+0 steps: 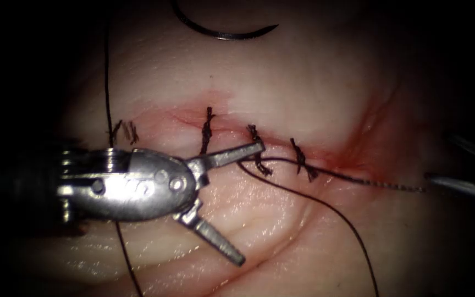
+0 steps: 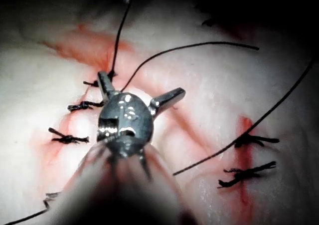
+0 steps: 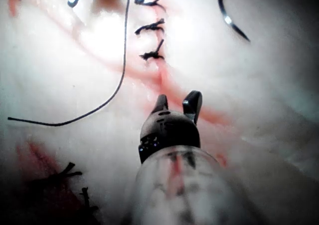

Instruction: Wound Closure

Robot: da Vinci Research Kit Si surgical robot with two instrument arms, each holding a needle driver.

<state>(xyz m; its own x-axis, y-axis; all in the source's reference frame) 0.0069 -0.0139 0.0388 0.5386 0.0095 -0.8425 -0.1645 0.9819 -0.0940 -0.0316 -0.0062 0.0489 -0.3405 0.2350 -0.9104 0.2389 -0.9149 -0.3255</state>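
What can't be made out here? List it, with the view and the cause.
Right end effector, open, empty: the endoscope view's right edge and shadow cut it off; whether the thread touches it is unclear.
Needle, free on the tissue: its rear end leaves the endoscope view's top edge.
Thread's loose lengths: ends leave the endoscope view's bottom edge.
Left end effector is open, empty.
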